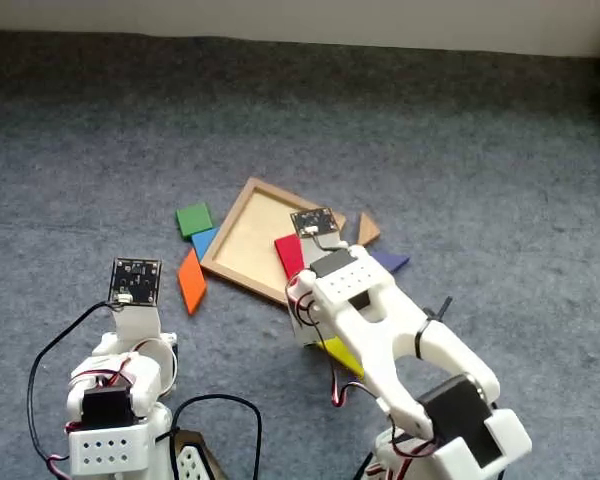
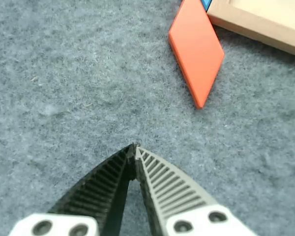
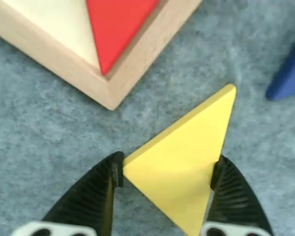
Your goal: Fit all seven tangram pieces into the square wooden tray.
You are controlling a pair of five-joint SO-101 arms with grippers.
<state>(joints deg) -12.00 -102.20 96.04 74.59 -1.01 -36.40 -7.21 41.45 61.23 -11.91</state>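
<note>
Tray: the square wooden tray (image 1: 242, 238) lies on the grey carpet (image 1: 480, 150) between the two arms, turned so that one corner points toward them.
Red piece: a red triangle (image 1: 289, 256) lies inside the tray, its tip tucked into the corner nearest the right arm.
Yellow piece: a yellow triangle (image 3: 187, 162) is just outside that same tray corner, apart from the rim; whether it rests on the carpet or is lifted cannot be told.
Right gripper: the right gripper (image 3: 168, 164) grasps the yellow triangle, one finger on a corner and the other on the opposite edge.
Orange piece: an orange parallelogram (image 1: 192, 282) lies flat on the carpet just beside the tray's edge on the left arm's side.
Green and light blue pieces: a green square (image 1: 193, 219) and a light blue piece (image 1: 202, 241) sit close together by the tray's left corner, near the orange one.
Dark blue and tan pieces: a dark blue triangle (image 1: 390, 261) and a small tan triangle (image 1: 367, 230) lie on the carpet off the tray's right side.
Left gripper: the left gripper (image 2: 134, 150) is clenched, tips together and empty, over bare carpet, apart from the orange parallelogram.
</note>
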